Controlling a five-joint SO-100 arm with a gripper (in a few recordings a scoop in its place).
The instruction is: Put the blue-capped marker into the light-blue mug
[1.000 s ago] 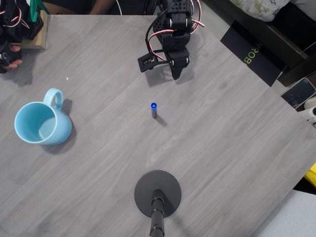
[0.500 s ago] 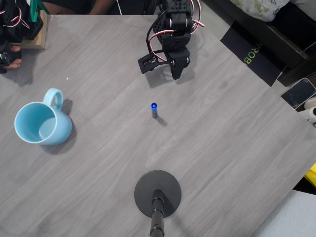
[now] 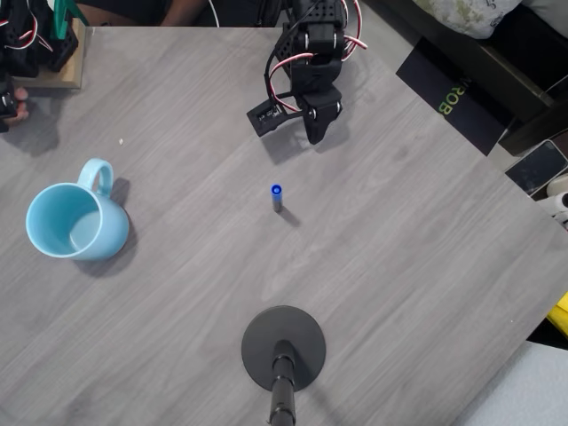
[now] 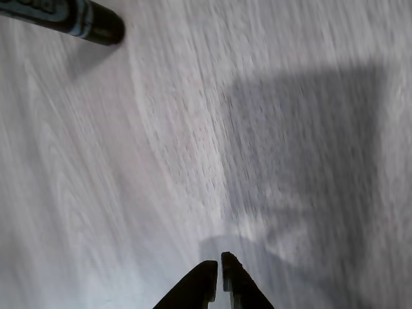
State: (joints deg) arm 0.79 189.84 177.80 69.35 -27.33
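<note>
The blue-capped marker (image 3: 277, 197) stands upright near the middle of the grey table, its blue cap facing up in the overhead view. In the wrist view its dark barrel (image 4: 71, 16) crosses the top left corner. The light-blue mug (image 3: 71, 225) stands upright at the left, with its handle pointing to the far side and nothing inside. My gripper (image 3: 315, 133) hangs beyond the marker, a little to its right and apart from it. In the wrist view the gripper (image 4: 219, 273) is shut with nothing between its tips, just above the bare tabletop.
A round black stand base (image 3: 284, 348) with a pole sits near the front edge, below the marker. A wooden block (image 3: 64, 62) lies at the far left corner. The table's right edge (image 3: 497, 169) runs diagonally, with dark boxes beyond it.
The gripper has turned slightly in place. The marker and the mug have not moved.
</note>
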